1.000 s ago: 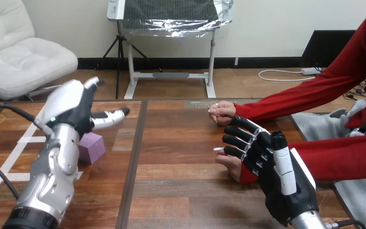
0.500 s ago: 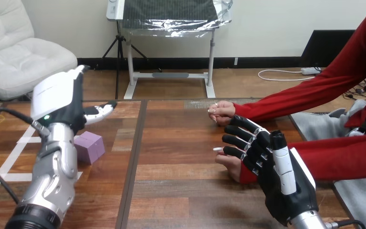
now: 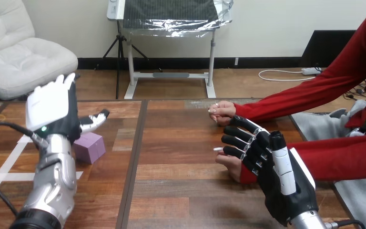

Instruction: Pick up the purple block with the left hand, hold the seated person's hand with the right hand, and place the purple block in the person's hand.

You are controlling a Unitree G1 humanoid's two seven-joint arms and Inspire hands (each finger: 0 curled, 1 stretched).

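Right hand [image 3: 282,172] reaches in from the near right corner of the wooden table [image 3: 181,191]. Its black fingers are open in front of the person's hand [image 3: 227,164], which lies low over the boards right of the table's middle. The fingers do not wrap around that hand, and the thumb stands up behind them. They grip nothing.

Left hand [image 3: 50,107] is raised above the table's left part at the end of its silver forearm. Its white back faces the camera, and its fingers are straight and spread, the thumb pointing right. It holds nothing and touches nothing.

The person's other hand [image 3: 221,112] rests loosely closed on the table near the far edge, well apart from the left robot hand.

The purple block [image 3: 91,148] sits on the table toward the left edge. It lies just below and right of the left hand's wrist, which covers its left side.
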